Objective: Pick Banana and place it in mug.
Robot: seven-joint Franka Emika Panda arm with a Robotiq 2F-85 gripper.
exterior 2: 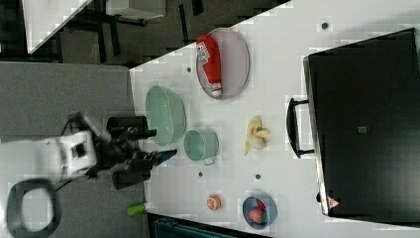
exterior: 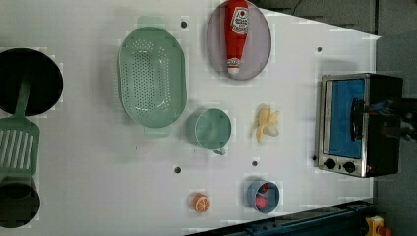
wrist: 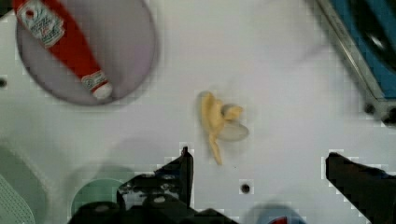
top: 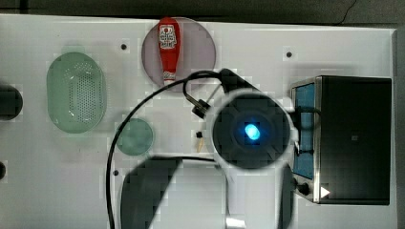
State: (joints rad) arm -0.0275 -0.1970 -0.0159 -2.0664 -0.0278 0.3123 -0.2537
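Top view: arm's round wrist fills lower centre over the white table [top: 57, 181], smooth teal mug [top: 135, 136] left of it, empty. Left view: peeled pale banana [exterior: 267, 124] lies centre-right, just beside the mug [exterior: 212, 129]; ketchup bottle [exterior: 236, 34] on grey plate [exterior: 262, 46], top. Wrist view: gripper [wrist: 259, 179] spread wide, empty, hovering above the banana [wrist: 215, 122].
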